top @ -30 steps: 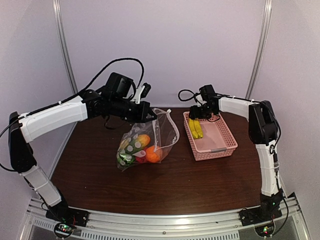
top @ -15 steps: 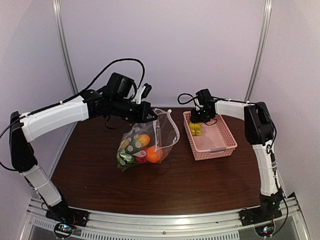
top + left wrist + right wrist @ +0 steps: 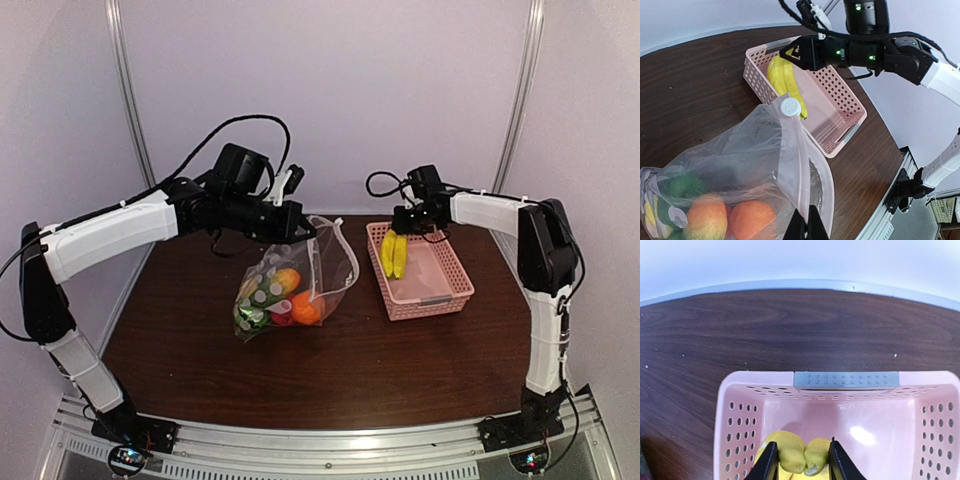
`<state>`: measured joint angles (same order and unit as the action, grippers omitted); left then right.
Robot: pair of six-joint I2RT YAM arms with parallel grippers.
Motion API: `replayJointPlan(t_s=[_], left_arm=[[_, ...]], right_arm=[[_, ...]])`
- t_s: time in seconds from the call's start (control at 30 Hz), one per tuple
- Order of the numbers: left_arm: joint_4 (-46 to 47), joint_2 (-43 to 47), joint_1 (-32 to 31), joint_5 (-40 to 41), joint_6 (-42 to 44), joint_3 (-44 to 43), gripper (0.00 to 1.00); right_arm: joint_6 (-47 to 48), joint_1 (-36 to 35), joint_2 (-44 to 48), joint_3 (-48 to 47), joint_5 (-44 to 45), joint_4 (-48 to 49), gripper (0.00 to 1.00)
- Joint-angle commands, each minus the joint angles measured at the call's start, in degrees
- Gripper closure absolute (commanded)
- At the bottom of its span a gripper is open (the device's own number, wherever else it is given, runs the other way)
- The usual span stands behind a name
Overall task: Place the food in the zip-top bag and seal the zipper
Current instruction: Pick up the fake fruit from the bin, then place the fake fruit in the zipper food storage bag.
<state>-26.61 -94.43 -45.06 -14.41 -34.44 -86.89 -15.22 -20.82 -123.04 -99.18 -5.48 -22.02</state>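
My left gripper point(image 3: 296, 226) is shut on the mouth edge of the clear zip-top bag point(image 3: 318, 272) and holds it up open. The bag holds an orange point(image 3: 306, 308), a green pepper point(image 3: 249, 318), a red-pink fruit and an orange-green piece point(image 3: 284, 281). The zipper strip with its white slider tab point(image 3: 790, 106) runs up from my left fingertips point(image 3: 806, 226). My right gripper point(image 3: 402, 229) is shut on the yellow banana bunch point(image 3: 393, 254) and holds it in the pink basket point(image 3: 447, 291). In the right wrist view the bananas point(image 3: 799, 454) sit between the fingers.
The pink latticed basket point(image 3: 935, 420) stands right of the bag on the brown table point(image 3: 330, 370), with nothing else in it. White walls close in behind and on both sides.
My right gripper has closed on the banana bunch. The left arm and bag have held still.
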Motion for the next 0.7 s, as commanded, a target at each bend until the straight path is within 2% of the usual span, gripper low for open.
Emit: replayJointPlan(t_s=[0.0,0.2,0.3,0.5,0.67], left_arm=[[2.85,-0.76,0.24,-1.27,0.06,-1.46,1.00],[2.87,-0.50,0.27,-0.99,0.16,-1.09,1.00],[3.32,-0.55,0.24,-0.98,-0.08,-0.85,1.00],[5.87,-1.56,0.26,-1.77,-1.40,-0.33,1.00],[7.00,-2.83,0.26,-3.42,-3.34,-1.85,1.00]], right_arm=[[1.42,0.66,6.21,3.74,-1.75,3.40,0.85],[3.74,1.57,12.67,6.91,-2.54,3.63,0.89],[4.46,2.40,18.31,9.44,-5.81,5.36,0.89],[4.66,2.55,29.03,13.38,-21.36,10.10,0.89],[-3.92,2.01,32.50,15.36,-34.21,15.94,0.89]])
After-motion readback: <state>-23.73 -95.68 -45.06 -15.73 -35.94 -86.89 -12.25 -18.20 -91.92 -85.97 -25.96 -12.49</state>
